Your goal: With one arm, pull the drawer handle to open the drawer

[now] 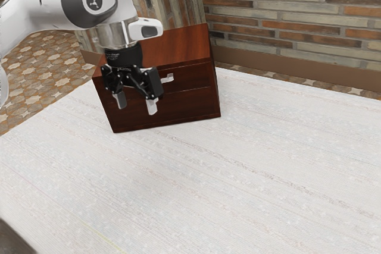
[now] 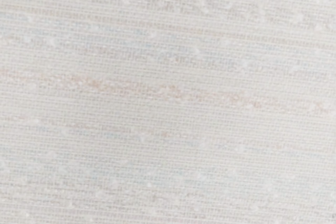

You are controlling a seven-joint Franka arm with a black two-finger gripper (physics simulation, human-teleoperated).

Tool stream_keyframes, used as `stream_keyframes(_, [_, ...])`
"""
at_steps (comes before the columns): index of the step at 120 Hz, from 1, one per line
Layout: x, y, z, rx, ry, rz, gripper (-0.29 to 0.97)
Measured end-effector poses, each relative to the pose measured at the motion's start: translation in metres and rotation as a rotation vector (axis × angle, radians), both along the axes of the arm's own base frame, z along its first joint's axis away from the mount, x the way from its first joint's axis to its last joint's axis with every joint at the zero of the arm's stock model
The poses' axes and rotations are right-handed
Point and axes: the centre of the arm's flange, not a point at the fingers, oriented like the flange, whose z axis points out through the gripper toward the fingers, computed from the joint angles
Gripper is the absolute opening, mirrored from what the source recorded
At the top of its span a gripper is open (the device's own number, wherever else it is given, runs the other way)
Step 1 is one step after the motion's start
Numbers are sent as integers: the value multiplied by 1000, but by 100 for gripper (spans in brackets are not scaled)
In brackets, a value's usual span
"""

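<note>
Arm waits before the drawer, handle not yet taken

The fingers (image 1: 152, 106) stand wide apart and hold nothing, above the counter (image 1: 268, 176). Just behind them the wooden drawer (image 1: 189, 90) looks shut. Its pale handle (image 1: 169, 78) seems stiff and thin; gripping across the bar seems best, and the drawer probably slides heavily.

Drawer box (image 1: 184, 52) on table (image 1: 238, 176), handle (image 1: 168, 79) on its front, gripper (image 1: 137, 107) before it, wall (image 1: 297, 16) behind
</note>
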Motion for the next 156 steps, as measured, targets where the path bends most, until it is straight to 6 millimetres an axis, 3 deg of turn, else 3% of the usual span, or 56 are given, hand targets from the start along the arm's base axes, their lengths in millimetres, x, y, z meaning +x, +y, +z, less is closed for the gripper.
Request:
stream_keyframes(35, [-2, 9, 3, 0, -6, 18, 68])
stream_keyframes(39, [-9, 8, 18, 3, -33, 17, 68])
stream_keyframes(46, [-39, 6, 75, 10, -136, 8, 68])
stream_keyframes(51, [-54, 5, 102, 15, -202, -29, 68])
stream_keyframes(60, [-70, 0, 129, 16, -275, -135, 68])
stream_keyframes(67, [-80, 0, 137, -7, -284, -205, 68])
stream_keyframes(84, [-88, 39, 130, 42, -235, -313, 68])
stream_keyframes(95, [-74, 82, 95, 70, -139, -380, 68])
stream_keyframes(102, [-68, 95, 79, 84, -89, -438, 68])
stream_keyframes(120, [-52, 96, 49, 62, -16, -620, 68])
stream_keyframes(145, [-49, 88, 47, 23, -24, -812, 68])
stream_keyframes(156, [-41, 57, 51, 9, -42, -923, 68])
